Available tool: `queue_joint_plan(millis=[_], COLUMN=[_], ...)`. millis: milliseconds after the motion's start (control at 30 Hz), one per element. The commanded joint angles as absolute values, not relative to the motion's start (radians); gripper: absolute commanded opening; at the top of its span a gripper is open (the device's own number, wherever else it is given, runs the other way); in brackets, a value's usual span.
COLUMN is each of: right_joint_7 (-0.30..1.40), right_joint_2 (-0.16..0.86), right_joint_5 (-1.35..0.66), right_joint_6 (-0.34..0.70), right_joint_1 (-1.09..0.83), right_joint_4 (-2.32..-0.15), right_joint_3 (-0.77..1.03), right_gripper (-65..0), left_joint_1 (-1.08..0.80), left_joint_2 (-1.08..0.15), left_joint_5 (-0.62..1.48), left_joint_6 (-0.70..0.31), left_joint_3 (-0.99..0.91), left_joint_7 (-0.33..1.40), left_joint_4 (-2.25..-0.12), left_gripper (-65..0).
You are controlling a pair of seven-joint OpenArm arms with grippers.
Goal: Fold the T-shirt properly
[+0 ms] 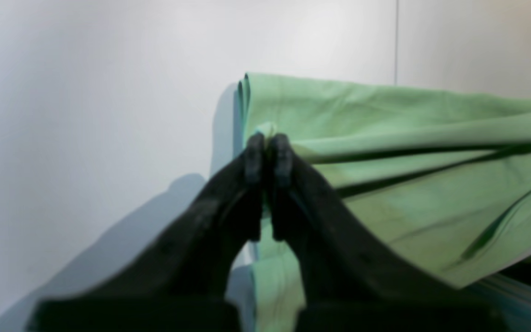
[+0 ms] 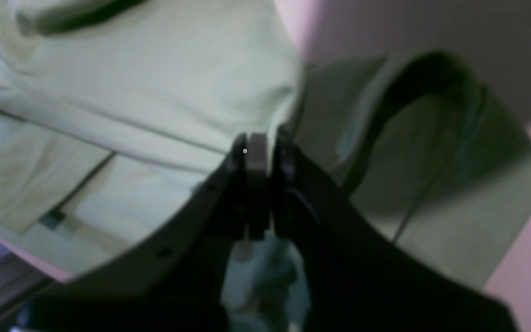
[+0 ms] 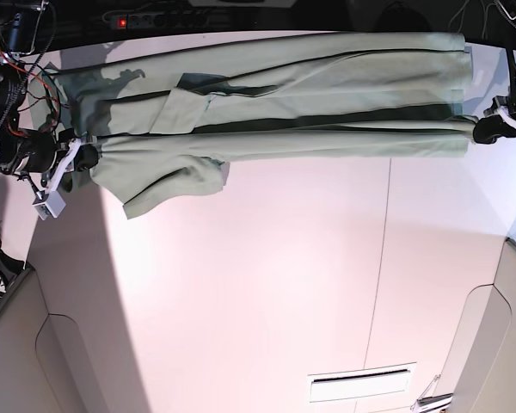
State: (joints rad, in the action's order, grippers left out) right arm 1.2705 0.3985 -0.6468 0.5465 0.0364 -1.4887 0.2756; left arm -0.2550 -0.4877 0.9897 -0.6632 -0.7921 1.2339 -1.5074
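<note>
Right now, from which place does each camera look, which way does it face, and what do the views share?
Left wrist: on the left arm, looking along the shut left claw pinching the T-shirt edge.
Right wrist: on the right arm, looking along the shut right claw pinching the shirt near a sleeve.
Base: high, looking down at the table; both arms at the sides.
Shared: all three show the shirt stretched between the claws.

T-shirt [image 3: 284, 103] stretched lengthwise across far edge of table [image 3: 267, 284], base view. Right gripper [image 3: 93, 157] at shirt's left end, left gripper [image 3: 476, 131] at its right end, each w/ cloth betw. closed jaws. One sleeve [image 3: 168, 185] hangs toward viewer nr left end. Power strip [image 3: 155, 17] behind shirt.
</note>
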Motion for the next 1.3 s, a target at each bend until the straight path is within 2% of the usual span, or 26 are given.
queue_joint_plan(millis=[0, 67, 100, 300, 500, 667, 833, 1000, 1167, 1267], right_joint_7=[1.275, 1.276, 1.276, 1.276, 1.259, 1.158, 1.128, 1.021, 0.942, 0.908], right_joint_2=[0.415, 0.416, 0.416, 0.438, 0.474, 0.469, 0.419, 0.35, 0.315, 0.315], right_joint_5=[-0.651, -0.655, -0.659, -0.705, -0.718, -0.718, -0.704, -0.55, -0.476, -0.452], right_joint_6=[0.546, 0.546, 0.546, 0.546, 0.546, 0.546, 0.546, 0.546, 0.546, 0.546], right_joint_1=[0.052, 0.054, 0.056, 0.061, 0.061, 0.094, 0.198, 0.255, 0.272, 0.277], right_joint_4=[-1.505, -1.505, -1.505, -1.519, -1.607, -1.682, -1.681, -1.636, -1.468, -1.344], right_joint_3=[0.286, 0.286, 0.286, 0.286, 0.288, 0.288, 0.288, 0.28, 0.221, 0.152], right_gripper=[-59.3, -43.7, -40.2, -39.7, -39.7, -39.7, -39.8, -39.5, -28.0, -27.6], left_joint_1=[-0.253, -0.253, -0.253, -0.252, -0.252, -0.252, -0.252, -0.252, -0.252, -0.252], left_joint_2=[-0.522, -0.537, -0.547, -0.607, -0.646, -0.649, -0.649, -0.649, -0.648, -0.648], left_joint_5=[1.01, 1.044, 1.06, 1.126, 1.159, 1.179, 1.178, 1.179, 1.179, 1.179], left_joint_6=[-0.677, -0.698, -0.698, -0.698, -0.698, -0.698, -0.698, -0.698, -0.698, -0.698], left_joint_3=[-0.801, -0.801, -0.801, -0.801, -0.801, -0.801, -0.801, -0.801, -0.801, -0.801], left_joint_7=[1.224, 1.224, 1.224, 1.224, 1.224, 1.212, 1.18, 1.177, 1.177, 1.171], left_joint_4=[-1.525, -1.525, -1.525, -1.525, -1.525, -1.525, -1.525, -1.525, -1.525, -1.525], left_gripper=[-65.0, -60.8, -59.0, -56.2, -39.9, -39.4, -39.4, -39.4, -39.4, -39.4])
